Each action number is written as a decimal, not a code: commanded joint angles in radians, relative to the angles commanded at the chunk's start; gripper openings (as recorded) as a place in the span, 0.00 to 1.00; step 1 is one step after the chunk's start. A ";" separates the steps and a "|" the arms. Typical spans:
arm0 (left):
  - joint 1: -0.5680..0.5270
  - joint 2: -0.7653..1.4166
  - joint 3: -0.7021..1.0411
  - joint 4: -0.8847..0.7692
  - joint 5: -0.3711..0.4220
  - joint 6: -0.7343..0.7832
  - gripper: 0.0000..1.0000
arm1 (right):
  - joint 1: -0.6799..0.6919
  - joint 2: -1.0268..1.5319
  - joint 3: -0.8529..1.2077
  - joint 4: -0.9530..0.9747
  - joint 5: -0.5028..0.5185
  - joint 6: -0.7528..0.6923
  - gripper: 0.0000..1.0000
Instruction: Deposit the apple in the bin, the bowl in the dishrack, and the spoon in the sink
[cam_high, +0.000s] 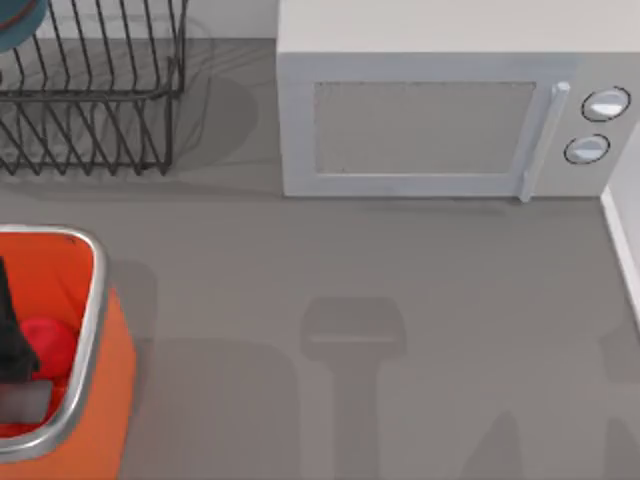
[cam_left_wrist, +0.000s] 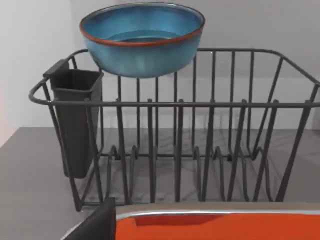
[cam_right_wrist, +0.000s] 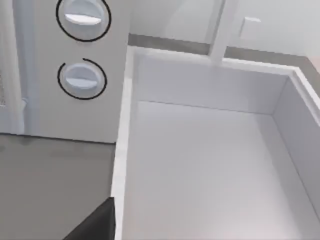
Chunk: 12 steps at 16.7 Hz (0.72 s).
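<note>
overhead camera looks down at a slant; left wrist camera faces the dishrack (cam_left_wrist: 190, 135) close, sharing it with overhead.

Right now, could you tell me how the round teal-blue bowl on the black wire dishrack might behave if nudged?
The round teal-blue bowl sits on the top rail of the black wire dishrack, so it could probably tip or slide off. Its glossy surface looks slippery, and it appears rigid, possibly breakable.

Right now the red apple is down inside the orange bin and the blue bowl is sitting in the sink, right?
Not quite. The apple is in the orange bin, but the blue bowl is at the top of the black dishrack, not in the sink. The left wrist view shows it.
</note>
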 joint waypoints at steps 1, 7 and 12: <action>0.000 0.000 0.000 0.000 0.000 0.000 1.00 | -0.022 0.075 0.047 -0.060 0.000 -0.044 1.00; 0.000 0.000 0.000 0.000 0.000 0.000 1.00 | -0.171 0.629 0.350 -0.460 0.000 -0.335 1.00; 0.000 0.000 0.000 0.000 0.000 0.000 1.00 | -0.277 0.972 0.570 -0.731 -0.001 -0.535 1.00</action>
